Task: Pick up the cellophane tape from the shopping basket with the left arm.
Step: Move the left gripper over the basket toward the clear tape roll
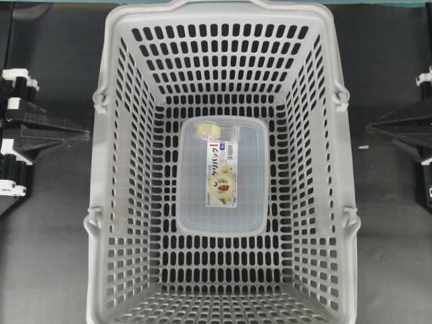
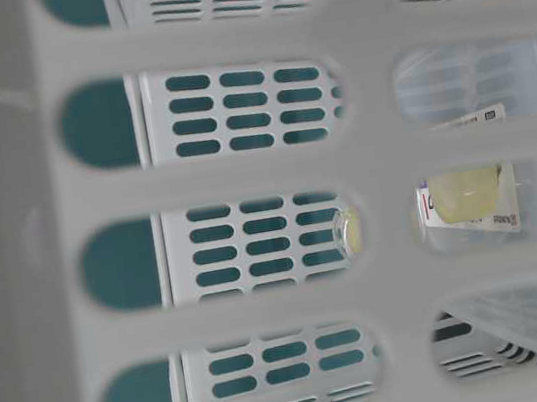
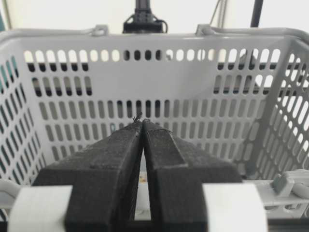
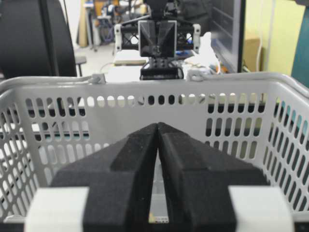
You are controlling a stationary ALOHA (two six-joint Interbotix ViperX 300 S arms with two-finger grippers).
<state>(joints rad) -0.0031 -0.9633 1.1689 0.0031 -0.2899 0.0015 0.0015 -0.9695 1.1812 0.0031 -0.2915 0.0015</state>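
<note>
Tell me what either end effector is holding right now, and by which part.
Nothing. The left end effector and right end effector are both shut and empty, outside the basket; the tape lies inside.

A light-grey shopping basket (image 1: 223, 169) is sitting in the middle of a dark tabletop (image 1: 47, 256), its slotted walls sloping down to a slotted floor. A clear rectangular food box (image 1: 223, 196) with a colourful label is lying on that floor, and the cellophane tape (image 1: 206, 129) is resting on the box's far end. The left gripper (image 1: 86, 133) and right gripper (image 1: 370, 131) are pointing at the basket from outside, both apart from it, jaws closed.
</note>
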